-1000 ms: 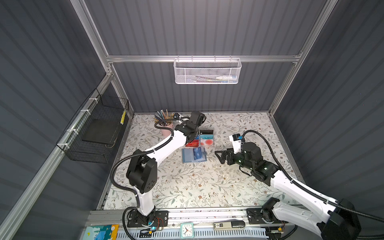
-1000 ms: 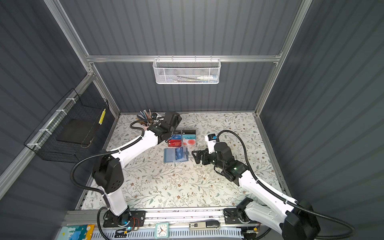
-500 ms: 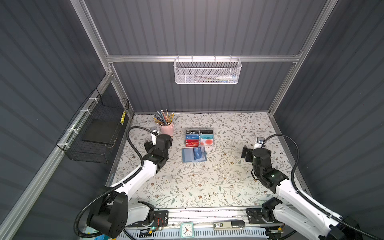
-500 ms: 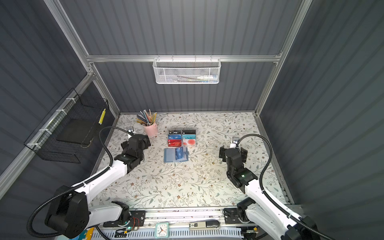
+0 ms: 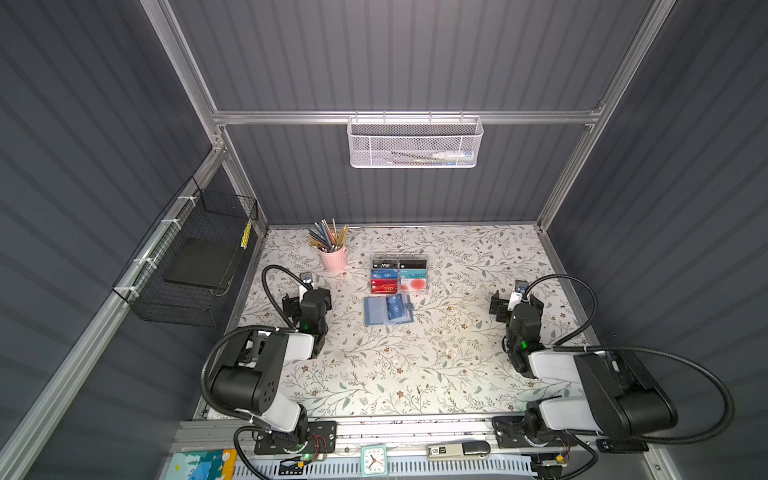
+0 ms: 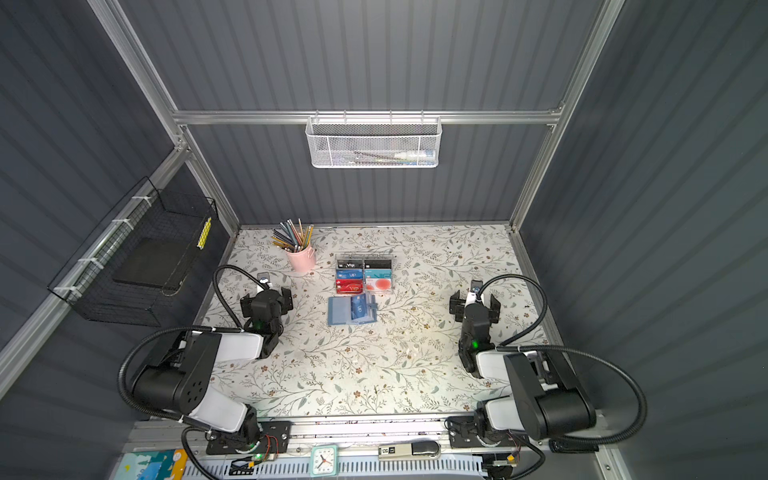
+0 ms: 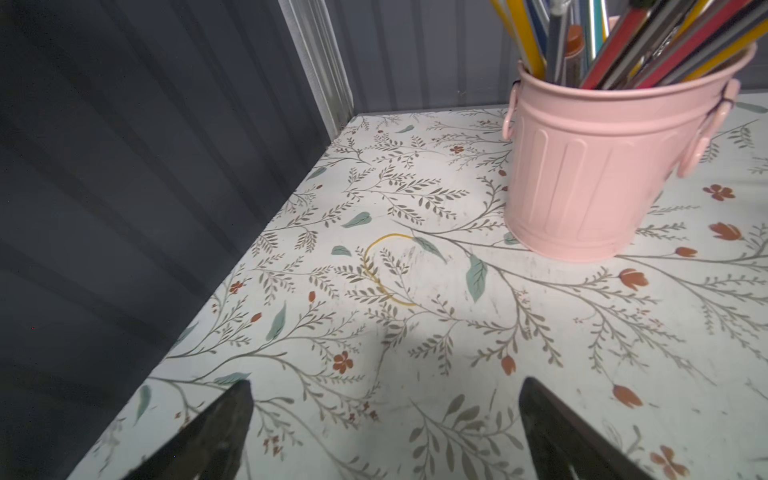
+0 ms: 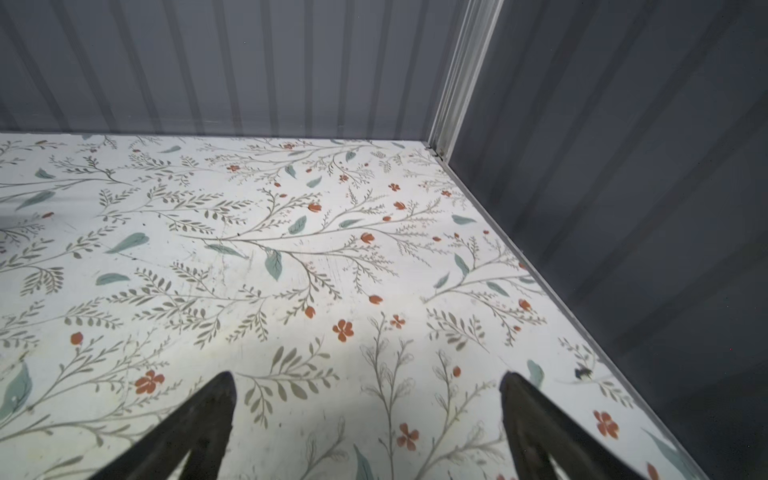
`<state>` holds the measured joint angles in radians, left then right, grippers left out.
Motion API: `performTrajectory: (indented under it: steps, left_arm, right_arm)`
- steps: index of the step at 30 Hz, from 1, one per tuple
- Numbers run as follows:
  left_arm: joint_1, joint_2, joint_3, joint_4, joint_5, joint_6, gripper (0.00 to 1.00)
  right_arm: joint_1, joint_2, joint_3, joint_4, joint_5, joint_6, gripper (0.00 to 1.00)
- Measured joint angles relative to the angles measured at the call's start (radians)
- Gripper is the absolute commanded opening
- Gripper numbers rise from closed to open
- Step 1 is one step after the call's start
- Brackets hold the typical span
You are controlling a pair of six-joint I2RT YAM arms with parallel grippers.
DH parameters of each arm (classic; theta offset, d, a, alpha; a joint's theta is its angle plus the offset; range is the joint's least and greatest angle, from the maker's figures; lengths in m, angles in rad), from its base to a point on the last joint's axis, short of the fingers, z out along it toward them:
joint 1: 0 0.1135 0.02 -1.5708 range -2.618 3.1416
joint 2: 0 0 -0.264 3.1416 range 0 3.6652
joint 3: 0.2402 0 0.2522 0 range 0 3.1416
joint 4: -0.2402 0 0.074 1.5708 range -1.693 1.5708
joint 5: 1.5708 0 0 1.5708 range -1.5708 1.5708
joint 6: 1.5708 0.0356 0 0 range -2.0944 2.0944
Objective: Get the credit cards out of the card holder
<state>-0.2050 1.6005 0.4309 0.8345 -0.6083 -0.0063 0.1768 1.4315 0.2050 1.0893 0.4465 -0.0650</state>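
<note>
The blue-grey card holder (image 5: 376,311) (image 6: 340,311) lies open on the floral table, just in front of the clear card rack (image 5: 399,256). A blue credit card (image 5: 395,306) (image 6: 359,308) rests on the holder's right half; whether it sits in a sleeve I cannot tell. A white credit card with red-orange circles (image 5: 413,284) (image 6: 379,284) stands in the rack's front right slot. My left gripper (image 5: 307,298) (image 7: 384,399) is open and empty near the left wall. My right gripper (image 5: 515,300) (image 8: 368,390) is open and empty near the right wall. Both are far from the holder.
A pink cup of pencils (image 5: 333,258) (image 7: 602,166) stands behind the left gripper. The rack also holds black, blue, teal and red VIP cards. A white mesh basket (image 5: 413,143) hangs on the back wall and a black wire basket (image 5: 195,257) on the left wall.
Both arms have pulled back from the middle to the table's sides. The left gripper left the rack area and the right gripper moved away from the holder. Both stayed open.
</note>
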Motion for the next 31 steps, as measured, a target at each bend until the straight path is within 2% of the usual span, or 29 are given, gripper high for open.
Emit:
performTrajectory:
  steps: [3, 6, 8, 10, 31]
  left_arm:
    - [0.026, 0.084, 0.000, 0.040, 0.074, 0.011, 1.00]
    - [0.049, 0.119, -0.008, 0.088, 0.121, 0.013, 1.00]
    - [0.057, 0.123, -0.007, 0.099, 0.135, 0.011, 1.00]
    - [0.063, 0.124, -0.003, 0.105, 0.143, 0.011, 1.00]
    - [0.063, 0.124, -0.003, 0.132, 0.158, 0.011, 1.00]
  right_arm:
    - [-0.036, 0.005, -0.023, 0.037, -0.070, 0.000, 0.99]
    - [-0.143, 0.032, -0.013, 0.095, -0.148, 0.048, 0.99]
    - [-0.196, 0.027, 0.017, 0.023, -0.188, 0.088, 0.99]
    - [-0.219, 0.030, 0.039, 0.022, -0.209, 0.114, 0.99]
    - [-0.218, 0.021, 0.085, -0.073, -0.266, 0.153, 0.99]
